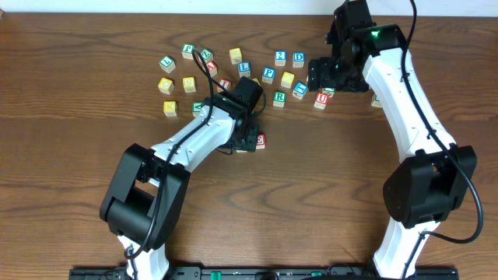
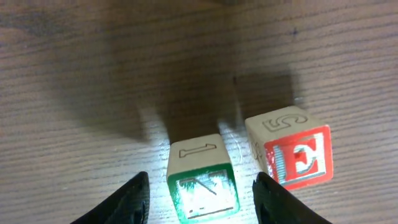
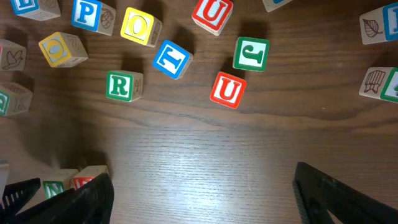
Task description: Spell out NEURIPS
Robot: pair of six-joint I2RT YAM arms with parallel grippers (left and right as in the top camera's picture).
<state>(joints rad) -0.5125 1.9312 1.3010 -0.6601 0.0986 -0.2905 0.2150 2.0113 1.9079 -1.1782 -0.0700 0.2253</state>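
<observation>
- Left gripper (image 2: 201,186) was open, straddling a green cube (image 2: 198,163), likely N, without touching it.
- E cube (image 2: 298,155) sat just beside it on the worktop (image 2: 93,93).
- Both looked light, stiff, smooth: best pinched squarely across opposite flat faces.
- Right gripper (image 3: 200,173) hung open, near a U cube (image 3: 228,90).

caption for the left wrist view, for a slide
Left gripper open around a green-lettered block, a red E block beside it on the wooden table.

Left fingers (image 2: 124,202), right fingers (image 3: 84,200) apart.
</observation>
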